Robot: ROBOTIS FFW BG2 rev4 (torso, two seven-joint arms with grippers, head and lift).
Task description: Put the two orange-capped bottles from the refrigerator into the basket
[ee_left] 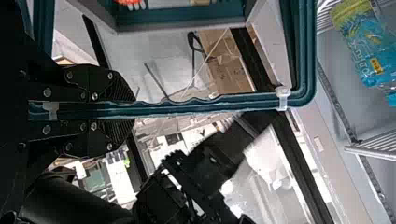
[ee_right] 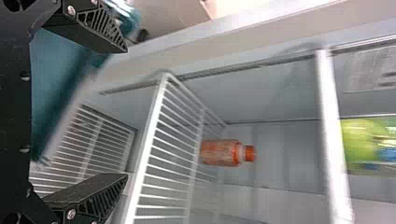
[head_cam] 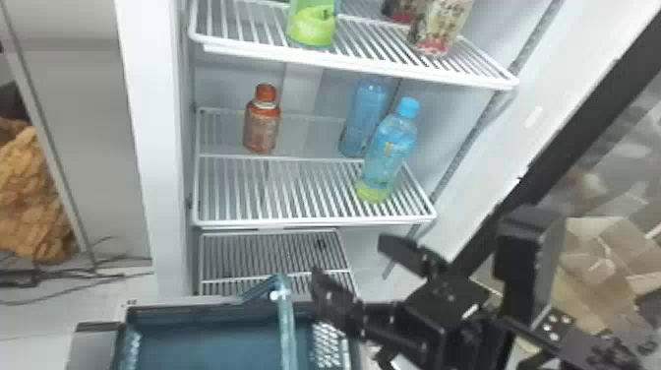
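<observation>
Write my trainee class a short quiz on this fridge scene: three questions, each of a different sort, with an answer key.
1. Fill in the word: in the head view, the orange-capped bottle stands on its shelf to the ____ of the blue-capped bottle.

2. Multiple choice: what is the left gripper shut on?
A) the orange-capped bottle
B) the handle of the basket
C) the shelf

3. True or false: the right gripper is open and holds no bottle.

Key: 1 left; 2 B; 3 true
</observation>
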